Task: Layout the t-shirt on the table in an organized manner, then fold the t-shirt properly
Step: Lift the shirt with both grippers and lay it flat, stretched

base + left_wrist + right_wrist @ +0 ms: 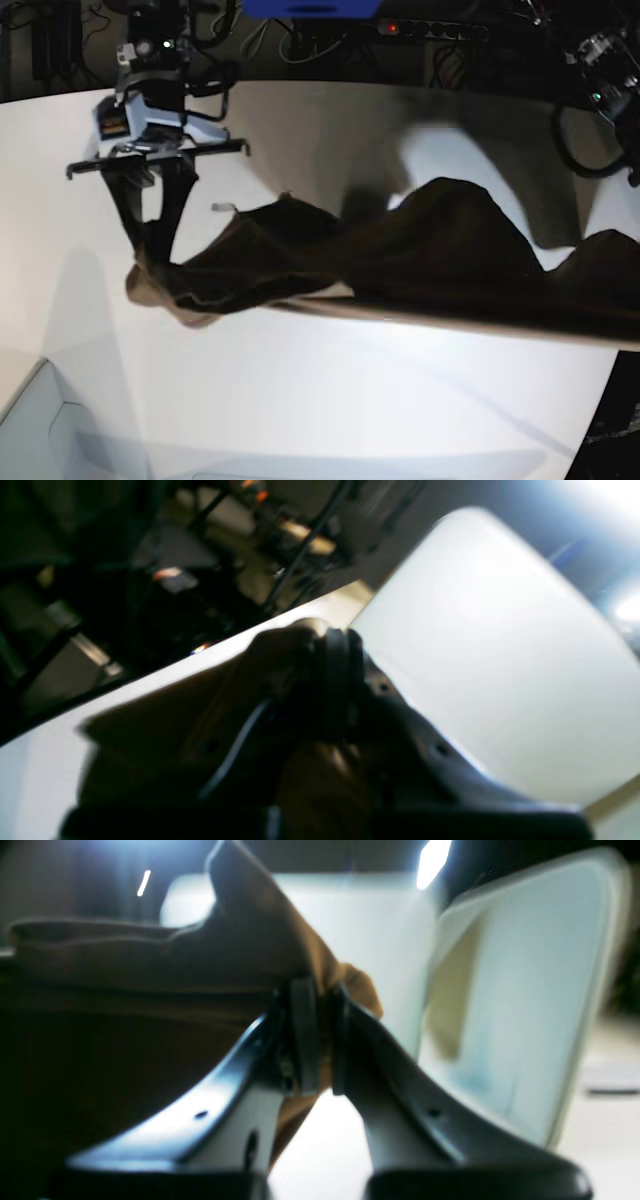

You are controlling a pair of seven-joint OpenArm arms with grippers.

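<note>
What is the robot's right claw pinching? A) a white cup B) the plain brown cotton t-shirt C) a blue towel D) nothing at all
B: in the right wrist view the right gripper has its jaws shut on a fold of the plain tan-brown cotton t-shirt, and the base view shows that cloth hanging from it above the large white table.

I count one t-shirt (pixel 420 260) and one worktop (pixel 300 400). I see two pincers: the left pincer (pixel 332 650) and the right pincer (pixel 320 1035).

T-shirt (pixel 400 260): stretching across the table (pixel 300 400), left to right in the base view. Right gripper (pixel 150 262) gripping its left end.
</note>
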